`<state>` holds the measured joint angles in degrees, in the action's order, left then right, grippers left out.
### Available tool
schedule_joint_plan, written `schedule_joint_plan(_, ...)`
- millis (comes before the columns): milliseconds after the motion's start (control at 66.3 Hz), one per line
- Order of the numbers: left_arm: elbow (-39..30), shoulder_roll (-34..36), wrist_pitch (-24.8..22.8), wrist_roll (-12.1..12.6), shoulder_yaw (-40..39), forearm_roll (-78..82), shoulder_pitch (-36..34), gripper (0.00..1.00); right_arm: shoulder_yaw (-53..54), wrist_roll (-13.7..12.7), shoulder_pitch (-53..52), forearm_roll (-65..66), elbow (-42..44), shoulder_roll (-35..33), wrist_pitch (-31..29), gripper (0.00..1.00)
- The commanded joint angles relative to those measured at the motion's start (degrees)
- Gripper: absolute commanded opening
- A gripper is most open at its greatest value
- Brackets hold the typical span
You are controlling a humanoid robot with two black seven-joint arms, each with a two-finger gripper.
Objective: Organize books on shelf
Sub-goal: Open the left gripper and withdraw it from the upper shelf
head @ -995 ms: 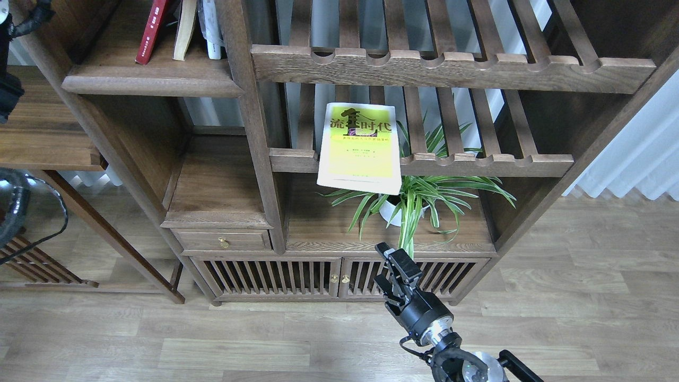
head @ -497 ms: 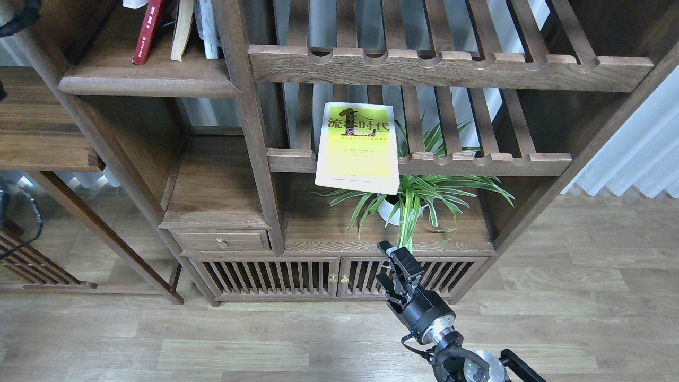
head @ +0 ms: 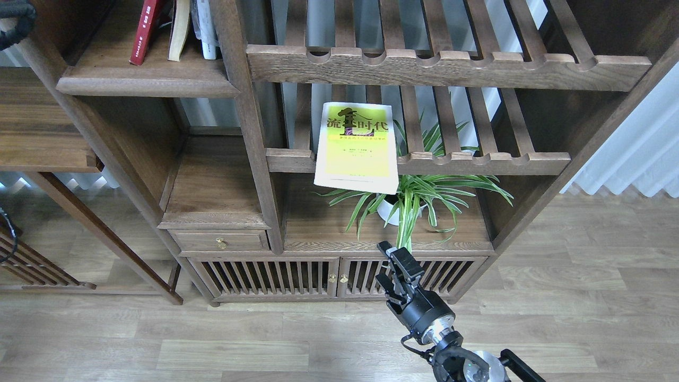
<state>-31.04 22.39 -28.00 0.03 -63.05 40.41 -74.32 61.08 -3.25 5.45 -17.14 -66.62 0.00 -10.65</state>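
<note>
The yellow-green book (head: 356, 146) with black Chinese characters lies flat on the lower slatted rack, with its near end hanging over the rack's front rail. The dark red book (head: 142, 32) and the cream book (head: 179, 31) stand leaning on the shelf (head: 146, 79) at the upper left, next to white papers (head: 208, 29). My right gripper (head: 395, 265) is low in the middle, in front of the cabinet doors, open and empty, well below the yellow-green book. Only a black bit of my left arm (head: 13, 24) shows in the top left corner; its gripper is out of view.
A potted spider plant (head: 411, 204) stands under the yellow-green book on the cabinet top. An upper slatted rack (head: 445, 66) with a scalloped rail juts out above. A small drawer (head: 220, 241) and slatted doors (head: 270, 276) are below. A wooden table (head: 37, 132) stands at left.
My left arm has shifted sideways, further past the left edge of the view. The right gripper has barely moved. The books have not moved.
</note>
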Motion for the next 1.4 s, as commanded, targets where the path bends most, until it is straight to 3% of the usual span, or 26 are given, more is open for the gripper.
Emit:
schedule_joint_plan(0, 0.63, -0.24, 0.00, -4.86, -0.06, -0.06, 1.72, 0.03, 0.00, 0.09, 0.00, 0.00, -0.09, 0.00, -0.07, 0.99)
schedule_joint_plan(75, 0.98, -0.59, 0.00, -8.54, -0.32, -0.15, 3.30, 0.03, 0.00, 0.09, 0.00, 0.00, -0.09, 0.00, -0.07, 0.99)
schedule_joint_plan(166, 1.25, -0.68, 0.00, -11.01, -0.50, -0.15, 4.80, 0.03, 0.00, 0.09, 0.00, 0.00, -0.09, 0.00, -0.07, 0.99)
schedule_joint_plan(181, 1.34, -1.12, 0.00, -12.41, -0.93, -0.24, 6.45, 0.03, 0.00, 0.09, 0.00, 0.00, -0.09, 0.00, -0.07, 0.99)
schedule_joint_plan(422, 3.18, -3.14, 0.00, -15.23, -2.52, -0.33, 8.75, 0.03, 0.00, 0.09, 0.00, 0.00, -0.09, 0.00, -0.16, 0.99)
schedule_joint_plan(1387, 7.75, -6.57, 0.00, -15.32, 2.40, -3.05, 7.17, 0.07, 0.18, 0.00, 0.00, 0.00, -0.26, 0.00, -2.80, 0.99)
